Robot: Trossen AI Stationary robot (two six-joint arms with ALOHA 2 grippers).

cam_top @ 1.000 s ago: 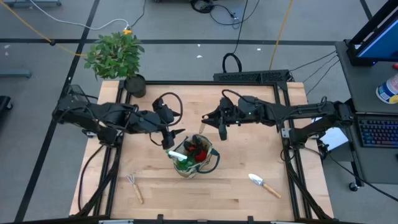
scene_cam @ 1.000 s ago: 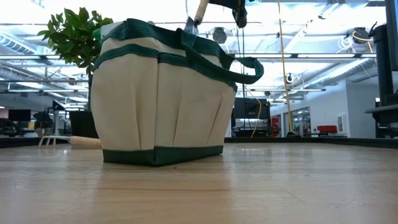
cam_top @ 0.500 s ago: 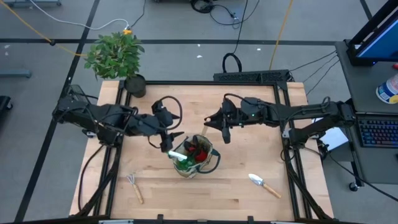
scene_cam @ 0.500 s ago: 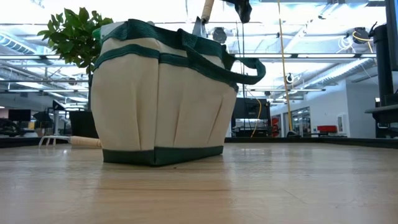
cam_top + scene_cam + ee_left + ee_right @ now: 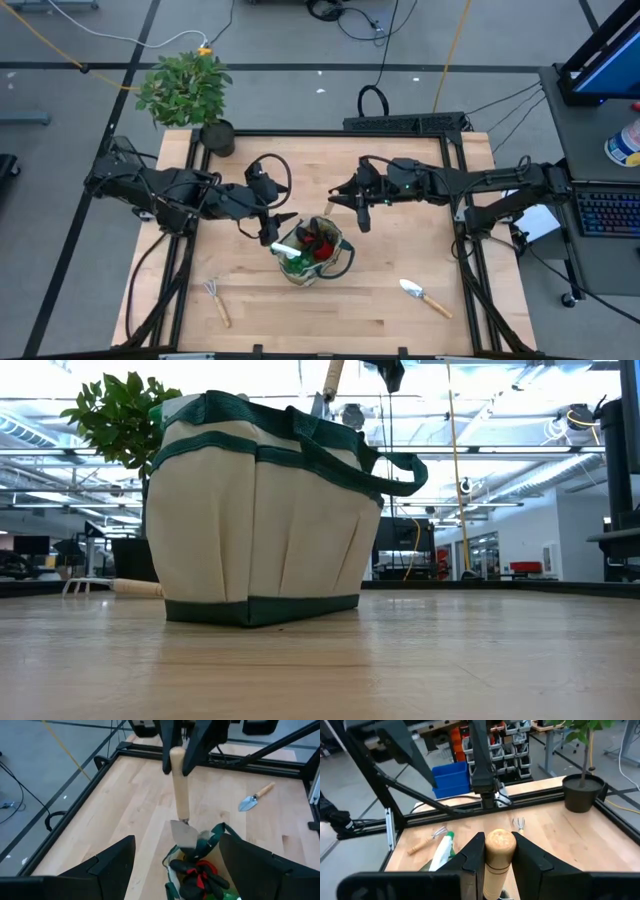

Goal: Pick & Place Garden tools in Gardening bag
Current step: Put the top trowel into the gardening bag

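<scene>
Right gripper (image 5: 361, 222) with trowel (image 5: 181, 810), now nearer gardening bag (image 5: 340, 262)

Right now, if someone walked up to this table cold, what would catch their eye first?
Probably the gardening bag at the table's middle, with red-and-black gloves and a green spray bottle already inside. Right over it, the right gripper holds a wooden-handled trowel upright, blade just at the rim, while the left gripper waits open beside the bag. A rake and another trowel lie on the table's near side.
</scene>
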